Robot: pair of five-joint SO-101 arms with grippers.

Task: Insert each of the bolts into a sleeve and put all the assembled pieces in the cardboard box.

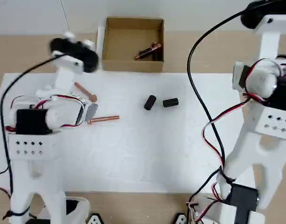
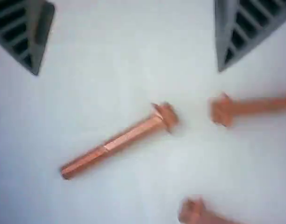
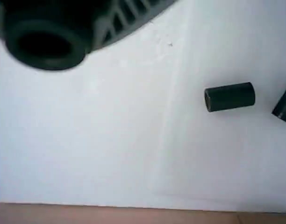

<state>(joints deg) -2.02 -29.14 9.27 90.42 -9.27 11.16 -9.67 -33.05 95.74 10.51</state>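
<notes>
Left wrist view: left gripper [image 2: 128, 70] released, fingers [image 2: 21, 32] spread wide above the white mat [image 2: 133, 196], nearest bolt [image 2: 117, 142] lying loose just beyond the tips and touching neither, second bolt [image 2: 248, 108] and third bolt [image 2: 196, 212] close by. Right wrist view: right gripper [image 3: 63, 35] clenched on a black held sleeve [image 3: 45, 44], loose sleeve [image 3: 229, 96] well apart on the mat. High view: cardboard box [image 1: 124, 42] past the mat's far edge, one assembled piece [image 1: 147, 50] inside.

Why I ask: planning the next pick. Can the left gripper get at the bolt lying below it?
Probably yes: the left gripper is open over the bolt, which lies flat on the white sheet, apart from the other bolts.
</notes>
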